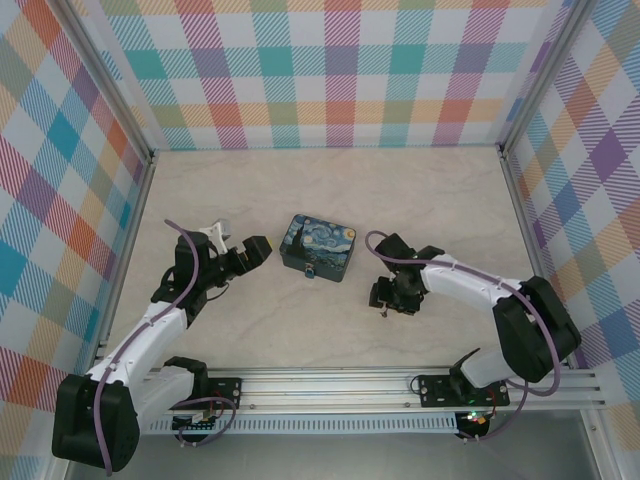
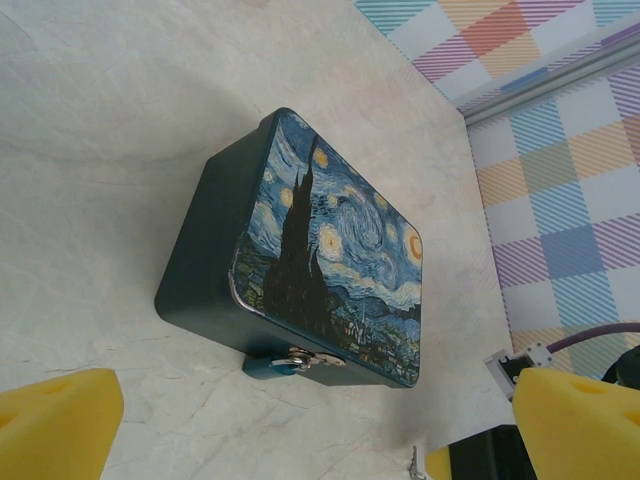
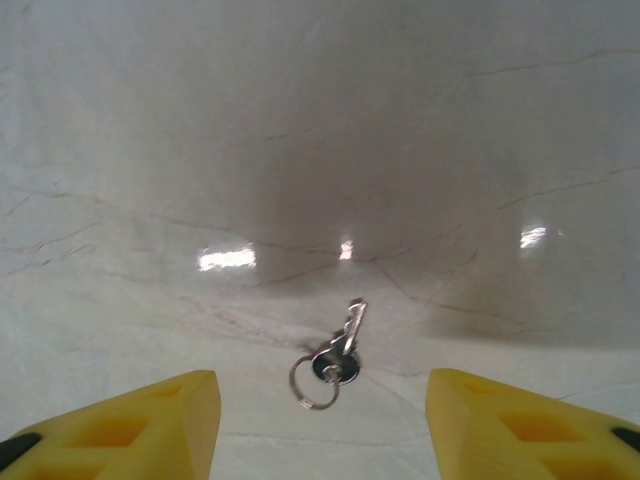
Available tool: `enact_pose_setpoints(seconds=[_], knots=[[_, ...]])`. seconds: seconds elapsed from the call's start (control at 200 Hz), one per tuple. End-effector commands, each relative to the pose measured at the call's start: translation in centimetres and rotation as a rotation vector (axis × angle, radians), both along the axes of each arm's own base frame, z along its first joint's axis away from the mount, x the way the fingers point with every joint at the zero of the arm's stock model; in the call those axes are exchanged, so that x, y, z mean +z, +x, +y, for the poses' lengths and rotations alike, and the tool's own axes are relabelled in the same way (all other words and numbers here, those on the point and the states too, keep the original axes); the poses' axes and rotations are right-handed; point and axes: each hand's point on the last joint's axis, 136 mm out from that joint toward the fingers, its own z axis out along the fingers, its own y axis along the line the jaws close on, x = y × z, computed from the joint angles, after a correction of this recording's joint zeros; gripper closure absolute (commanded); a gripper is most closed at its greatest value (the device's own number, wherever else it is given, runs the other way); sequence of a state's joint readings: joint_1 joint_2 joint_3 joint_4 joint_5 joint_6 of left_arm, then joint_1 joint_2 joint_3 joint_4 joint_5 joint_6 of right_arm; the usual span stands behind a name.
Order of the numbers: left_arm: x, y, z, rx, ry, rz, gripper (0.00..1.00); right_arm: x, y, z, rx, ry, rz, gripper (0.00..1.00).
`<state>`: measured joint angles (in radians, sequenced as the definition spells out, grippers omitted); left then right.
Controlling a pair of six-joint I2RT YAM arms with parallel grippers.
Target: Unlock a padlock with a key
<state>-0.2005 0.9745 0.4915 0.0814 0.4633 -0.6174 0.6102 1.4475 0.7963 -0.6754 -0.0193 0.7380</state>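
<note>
The right gripper [image 3: 318, 425] hangs low over the table [image 3: 300, 140] with its yellow fingers [image 3: 150, 425] moderately apart and holding nothing. The key [image 3: 342, 340] lies flat between them, slightly ahead of the tips, with its small ring [image 3: 312, 385] at the nearer end and its blade pointing away. To pick it up well, I judge the fingers should reach a little farther forward, settle almost onto the table, and close on the key's head rather than the ring, so the blade sticks out free. Thin metal on a smooth top may skid. To the left, well apart, the padlock [image 2: 268, 366] hangs on the clasp at the near side of the painted box [image 2: 330, 240]. The left gripper [image 2: 315, 440] faces it, wide open and empty.
</note>
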Motion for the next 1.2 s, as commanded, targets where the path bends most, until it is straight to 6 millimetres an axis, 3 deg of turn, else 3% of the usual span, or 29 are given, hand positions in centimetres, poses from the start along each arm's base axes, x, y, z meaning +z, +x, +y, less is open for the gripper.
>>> enact_pose_setpoints(seconds=[0.0, 0.435, 1.195], knots=[[0.0, -0.1, -0.3, -0.013, -0.013, -0.005, 0.0, -0.5, 0.0, -1.3, -0.044, -0.074, -0.004, 0.47], [0.0, 0.0, -0.4, -0.013, -0.015, -0.003, 0.0, -2.3, -0.4, -0.8, -0.035, -0.083, 0.047, 0.55], [0.1, 0.0, -0.3, -0.011, -0.016, -0.004, 0.0, -3.0, -3.5, -0.5, 0.007, -0.098, 0.12, 0.63]])
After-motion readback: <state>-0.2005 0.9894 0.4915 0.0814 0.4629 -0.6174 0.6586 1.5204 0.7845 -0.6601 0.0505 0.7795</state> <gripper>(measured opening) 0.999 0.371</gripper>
